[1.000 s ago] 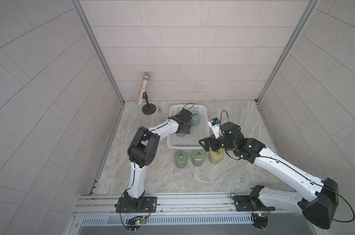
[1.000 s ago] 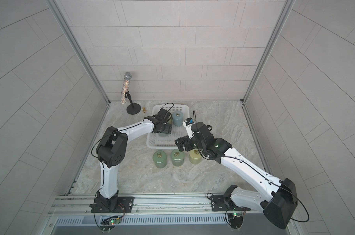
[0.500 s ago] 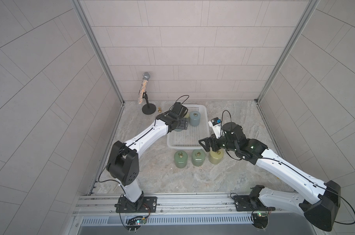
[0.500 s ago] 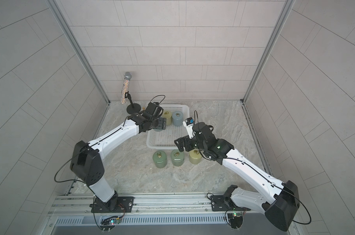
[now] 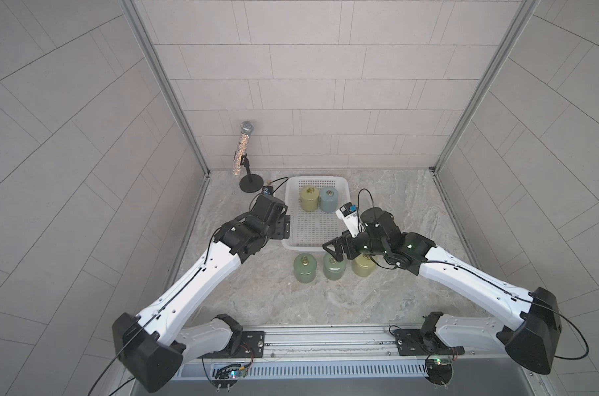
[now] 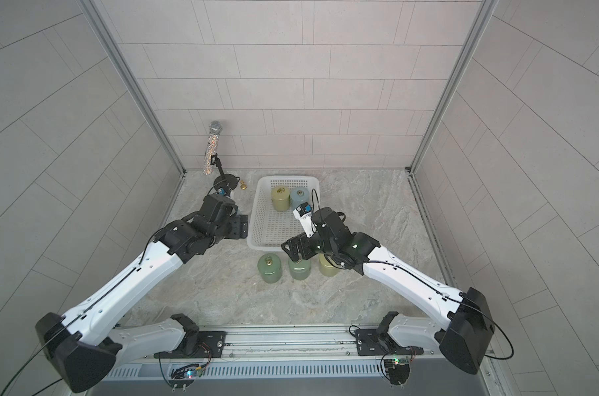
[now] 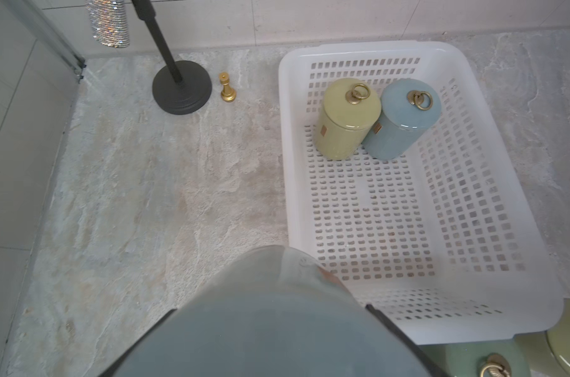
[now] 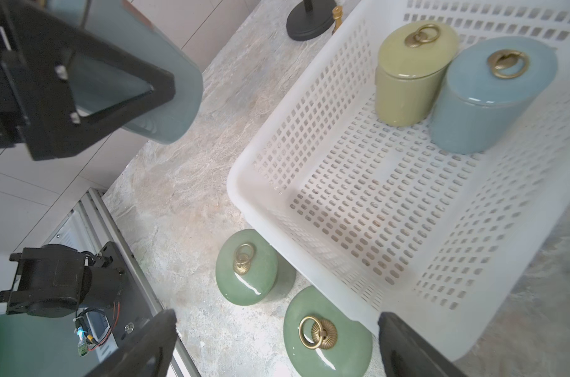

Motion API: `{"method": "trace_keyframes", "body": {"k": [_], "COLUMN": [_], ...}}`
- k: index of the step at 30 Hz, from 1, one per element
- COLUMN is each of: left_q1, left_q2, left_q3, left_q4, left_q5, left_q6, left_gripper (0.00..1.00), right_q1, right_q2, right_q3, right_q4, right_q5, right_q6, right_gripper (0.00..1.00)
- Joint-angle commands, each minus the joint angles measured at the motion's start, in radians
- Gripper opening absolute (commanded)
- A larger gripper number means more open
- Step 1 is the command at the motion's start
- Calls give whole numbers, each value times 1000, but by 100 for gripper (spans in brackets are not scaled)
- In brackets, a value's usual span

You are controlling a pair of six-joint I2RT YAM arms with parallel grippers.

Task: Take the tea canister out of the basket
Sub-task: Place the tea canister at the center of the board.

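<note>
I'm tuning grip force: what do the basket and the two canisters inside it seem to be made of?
Basket: white, slightly translucent moulded plastic, judging by its perforated grid and rolled rim. Yellow-green canister and blue canister: probably glazed ceramic, given the glossy highlights on their lids; ring pulls look like brass.

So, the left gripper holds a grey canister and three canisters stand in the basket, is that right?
Not quite: only two stand in the basket, a yellow canister and a blue canister, as the left wrist view shows. The left gripper does hold a grey canister.
</note>
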Motion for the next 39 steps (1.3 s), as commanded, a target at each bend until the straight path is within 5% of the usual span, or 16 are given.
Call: {"method": "trace_keyframes", "body": {"k": [1, 12, 26, 39], "left_q1": [-4, -13, -69, -108], "left_q2": [-102, -329, -237, -67], "left_q3": [-60, -419, -610, -631], "left_q4": [-11, 98, 323, 475], "left_q5": [-66, 9, 9, -10], "left_q6": [-34, -209, -305, -296], "left_gripper": [81, 81, 81, 82], "right_q1": [25, 70, 73, 72], "right_q2": [21, 87, 83, 73], "right_q3": [45, 93, 92, 81], "right_q4": [33, 21, -19, -30], "right_q5": [-12, -14, 5, 12], "right_q6": [6, 2, -3, -2], "right_gripper": [100, 100, 100, 100]}}
